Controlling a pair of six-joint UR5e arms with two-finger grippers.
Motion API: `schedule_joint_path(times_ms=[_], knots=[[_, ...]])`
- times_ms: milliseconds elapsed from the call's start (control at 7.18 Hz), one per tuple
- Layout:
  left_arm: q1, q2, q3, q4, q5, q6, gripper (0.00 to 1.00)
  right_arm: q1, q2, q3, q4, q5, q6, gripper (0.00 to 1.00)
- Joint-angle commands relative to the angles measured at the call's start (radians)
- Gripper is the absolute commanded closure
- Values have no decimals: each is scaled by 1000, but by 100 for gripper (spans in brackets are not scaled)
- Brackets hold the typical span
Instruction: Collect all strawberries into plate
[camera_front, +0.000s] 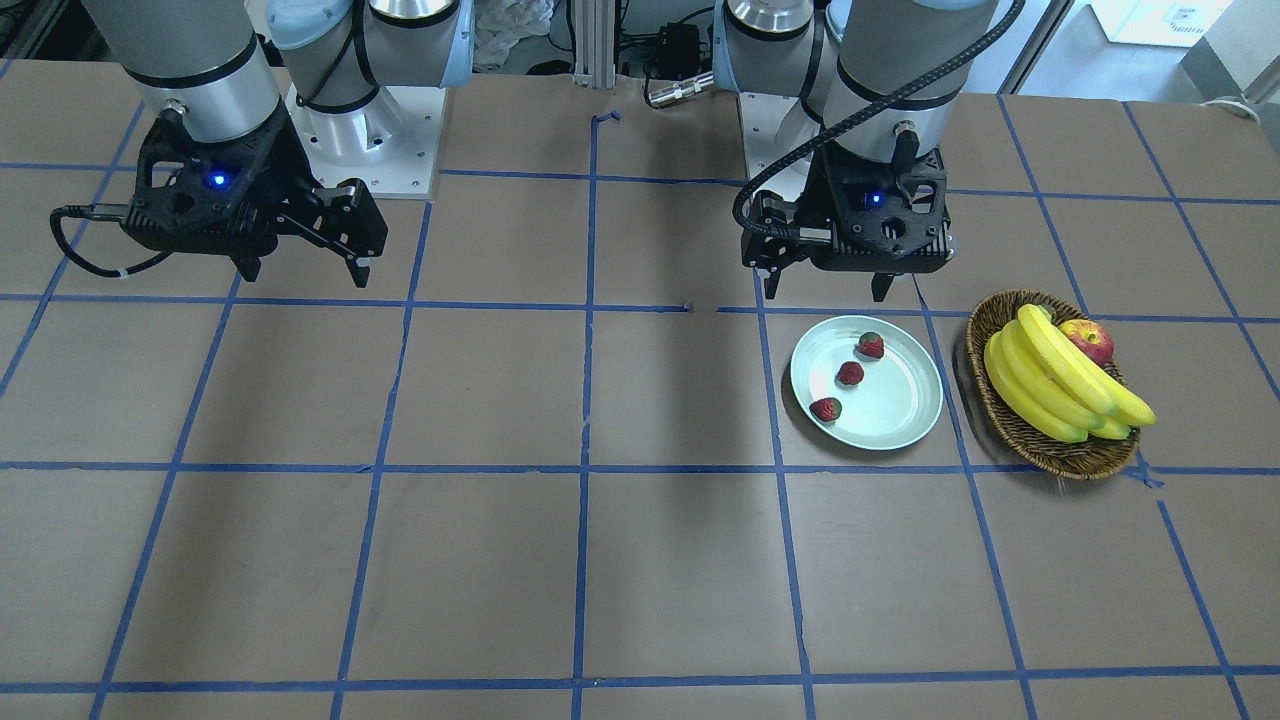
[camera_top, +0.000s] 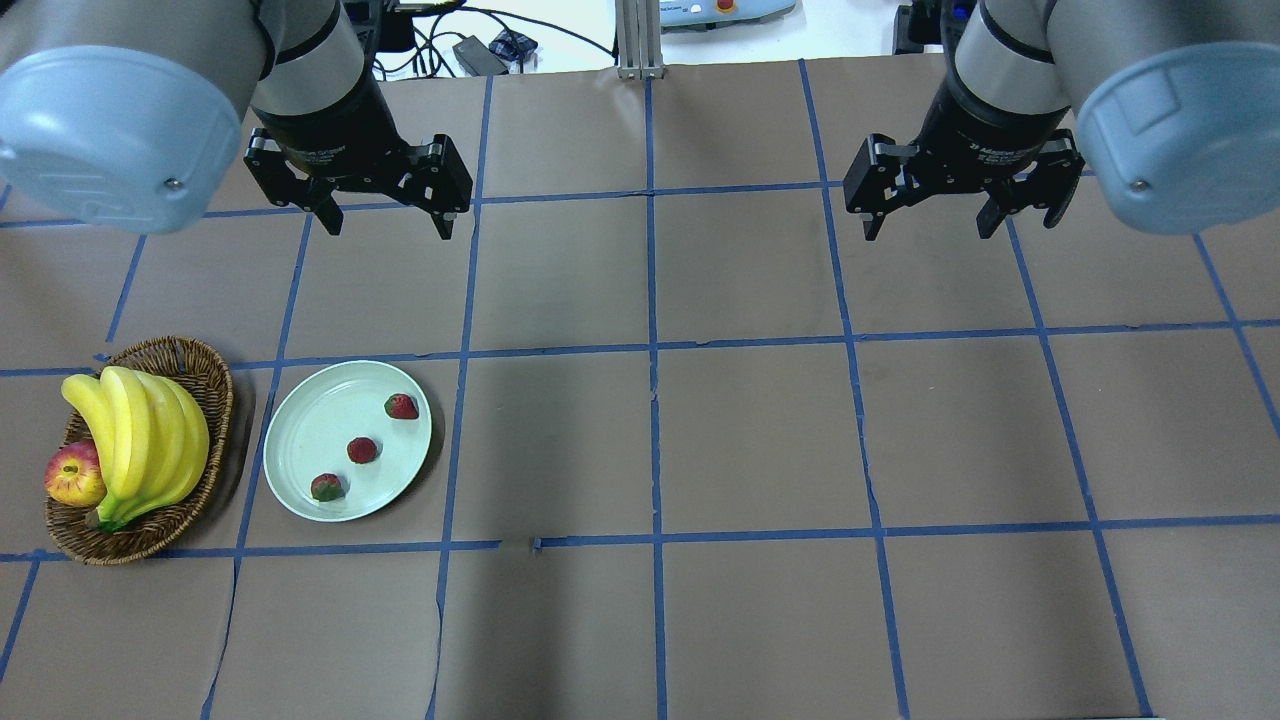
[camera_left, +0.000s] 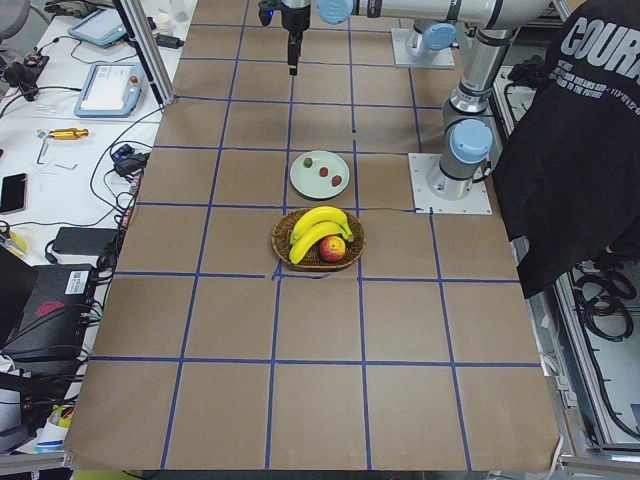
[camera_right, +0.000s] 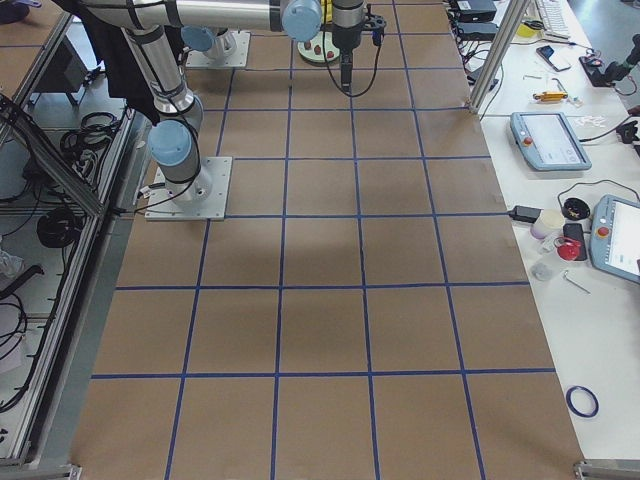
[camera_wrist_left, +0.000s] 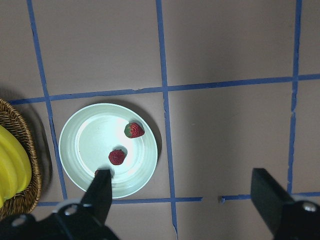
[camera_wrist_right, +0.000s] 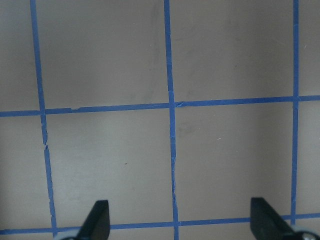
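Brown paper table (camera_top: 750, 430), taped in blue squares; three strawberries (camera_top: 362, 450) lie on the mint plate (camera_top: 305, 420).
A bench with tablets (camera_left: 105, 90) flanks it. One berry is half hidden behind a finger (camera_wrist_left: 100, 195) in the left wrist view. Left gripper (camera_top: 388, 218) hangs spread and empty near the plate; right gripper (camera_top: 930, 222), likewise spread and empty, is well apart.

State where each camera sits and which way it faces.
Front-facing: across the table, facing the robot; left gripper, right gripper.
Overhead: behind the shoulders, looking down; both grippers.
Exterior left: left table end, looking past the basket; left arm farther off.
Exterior right: right table end; right arm farther off.
Left wrist: downward onto the plate; its fingers.
Right wrist: downward onto the table; its fingers.
Shared: front-facing and overhead show the strawberries.
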Motion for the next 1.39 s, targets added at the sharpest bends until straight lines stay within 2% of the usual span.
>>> schedule_joint_path(times_ms=[0, 139, 557, 835, 1253], knots=[[50, 16, -5, 14, -90, -62, 0, 0, -1, -2, -2, -1, 1, 0], [66, 19, -15, 8, -113, -106, 0, 0, -1, 0, 0, -1, 1, 0], [60, 27, -24, 22, -89, -96, 0, 0, -1, 0, 1, 0, 1, 0], [58, 24, -28, 31, -8, -96, 2, 0, -2, 0, 4, 0, 1, 0], [60, 22, -40, 20, -26, -29, 0, 0, -4, 0, 11, 0, 1, 0]])
